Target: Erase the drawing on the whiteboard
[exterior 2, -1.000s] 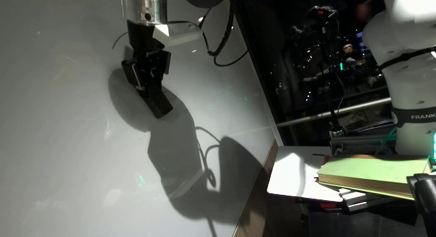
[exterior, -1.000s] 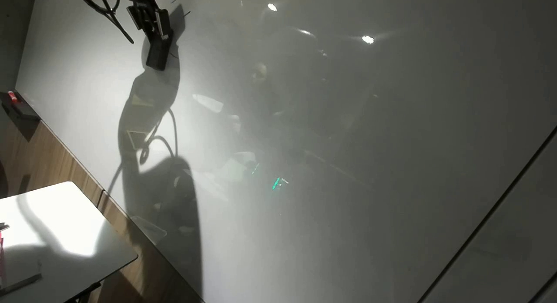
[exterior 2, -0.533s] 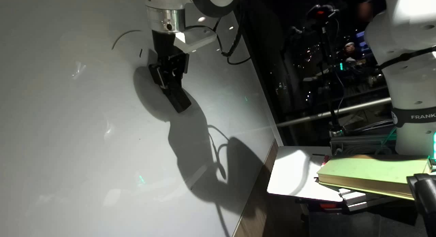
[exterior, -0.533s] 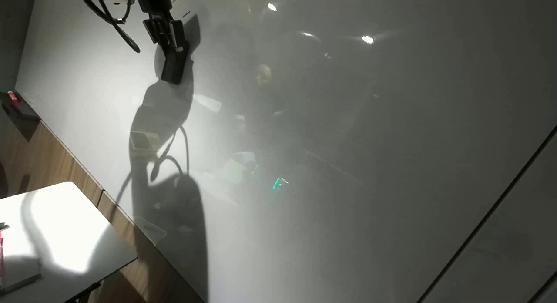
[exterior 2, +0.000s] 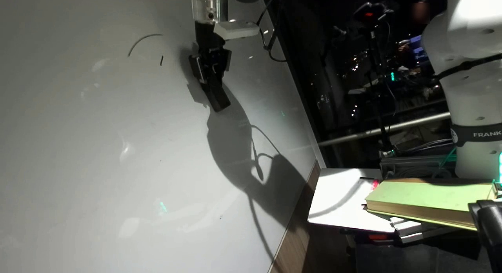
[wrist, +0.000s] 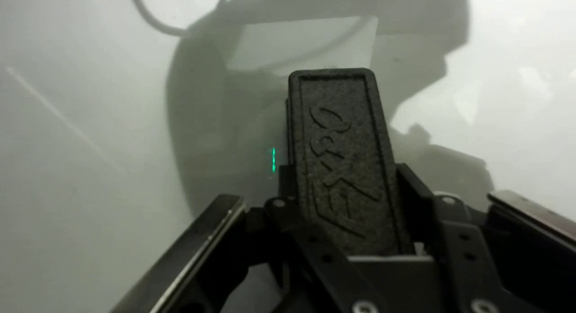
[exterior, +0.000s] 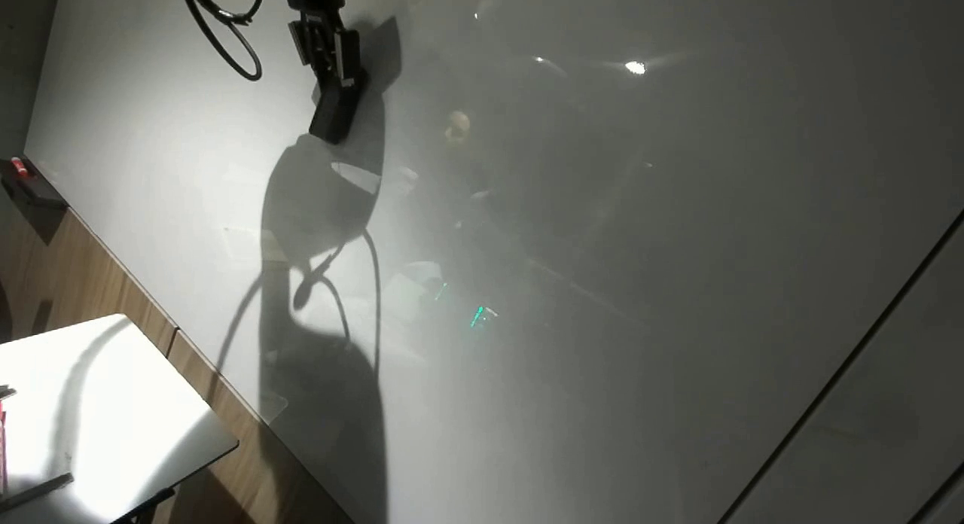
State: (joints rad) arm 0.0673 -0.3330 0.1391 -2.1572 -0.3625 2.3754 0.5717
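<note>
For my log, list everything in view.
Whiteboard: one, white, across both exterior views.
Drawing marks: at least two, dark, on the whiteboard.
Eraser: one, dark grey, mid wrist view.
Table: one, white, beside the whiteboard.
Book: one, green, by the table.
Ledge: one, black, left in an exterior view.
Red items: at least two, red, ledge and table.
Wood strip: one, brown, along the whiteboard's edge.
Rail: one, pale, background; rest unclear.
Gripper: one, black, clamped on the eraser.
Arm: one, white, right of an exterior view.
</note>
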